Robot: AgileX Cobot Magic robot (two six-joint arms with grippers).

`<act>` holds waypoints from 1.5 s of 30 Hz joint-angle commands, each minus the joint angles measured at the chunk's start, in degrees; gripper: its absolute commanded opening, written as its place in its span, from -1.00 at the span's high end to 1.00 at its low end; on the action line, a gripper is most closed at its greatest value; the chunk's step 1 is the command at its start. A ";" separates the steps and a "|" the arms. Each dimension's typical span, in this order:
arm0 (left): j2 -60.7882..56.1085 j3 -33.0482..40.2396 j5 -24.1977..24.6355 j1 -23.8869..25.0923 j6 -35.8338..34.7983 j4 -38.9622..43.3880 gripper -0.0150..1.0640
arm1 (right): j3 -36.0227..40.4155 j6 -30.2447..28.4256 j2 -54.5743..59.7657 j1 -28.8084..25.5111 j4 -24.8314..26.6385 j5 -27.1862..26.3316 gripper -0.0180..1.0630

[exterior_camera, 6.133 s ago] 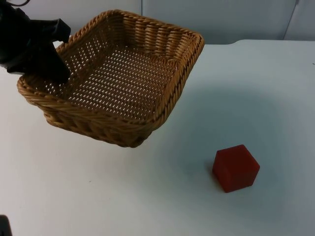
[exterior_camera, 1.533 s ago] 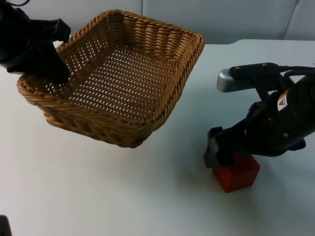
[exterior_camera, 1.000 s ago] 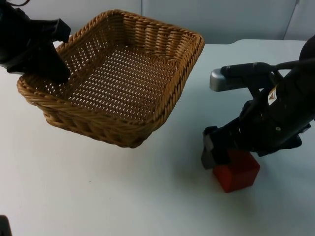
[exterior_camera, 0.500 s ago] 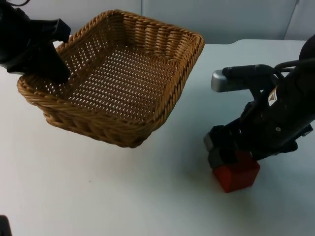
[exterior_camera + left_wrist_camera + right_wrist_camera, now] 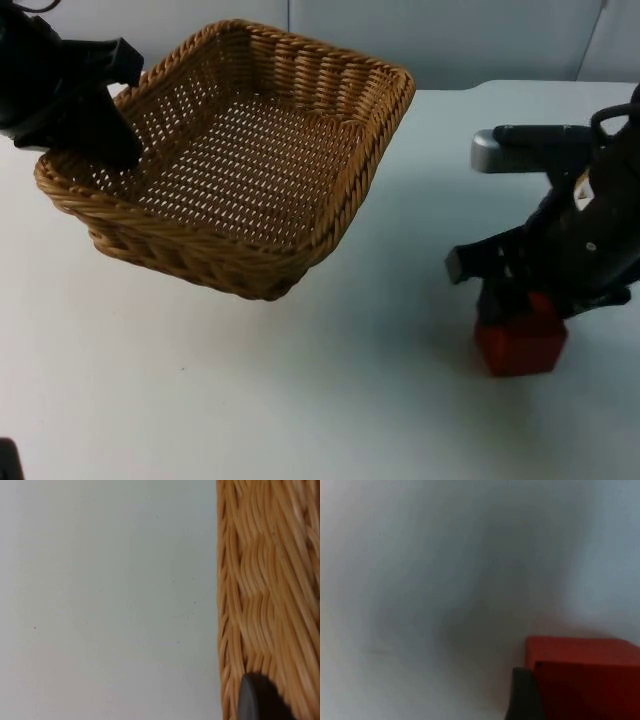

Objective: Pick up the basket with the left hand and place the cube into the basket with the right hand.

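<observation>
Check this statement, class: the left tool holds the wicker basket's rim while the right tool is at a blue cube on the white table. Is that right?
Not quite: the cube is red, not blue, as the top view shows. The rest stands: the left tool holds the wicker basket by its rim, and the right tool is at the cube on the white table.

White table point(image 5: 250, 400) being occupied by red cube point(image 5: 521, 345), right side; basket point(image 5: 240, 150) toward back left.

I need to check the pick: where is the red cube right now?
In the top view the red cube is at the right side of the white table, directly under the right gripper and well apart from the wicker basket.
</observation>
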 commanded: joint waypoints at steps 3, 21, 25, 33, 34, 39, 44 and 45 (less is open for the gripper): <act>-0.77 -0.59 -0.17 0.15 -0.21 -1.85 0.98 | -0.15 4.68 -4.43 -4.70 -7.68 3.74 0.96; -0.77 -0.59 -0.17 0.15 -0.21 -1.85 0.98 | -23.78 -40.69 -19.21 -1.77 28.93 11.57 0.97; -0.77 -0.59 -0.17 0.15 -0.21 -1.85 0.98 | -25.38 -42.67 -14.20 1.24 28.93 12.65 0.97; -0.77 -0.59 -0.17 0.15 -0.21 -1.85 0.98 | -32.54 -43.71 -3.13 5.02 29.14 13.74 0.97; -0.77 -0.59 -0.17 0.15 -0.21 -1.85 0.98 | -34.40 -43.71 -2.11 5.49 29.14 14.37 0.97; -0.77 -0.59 -0.17 0.15 -0.21 -1.85 0.98 | -41.61 -43.71 2.30 7.42 29.14 18.48 0.97; -0.77 -0.59 -0.17 0.15 -0.21 -1.85 0.98 | -46.24 -42.09 6.72 8.05 29.60 22.91 0.94; -0.77 -0.59 -0.17 0.15 -0.21 -1.85 0.98 | -46.24 -42.09 6.72 8.05 29.60 22.91 0.94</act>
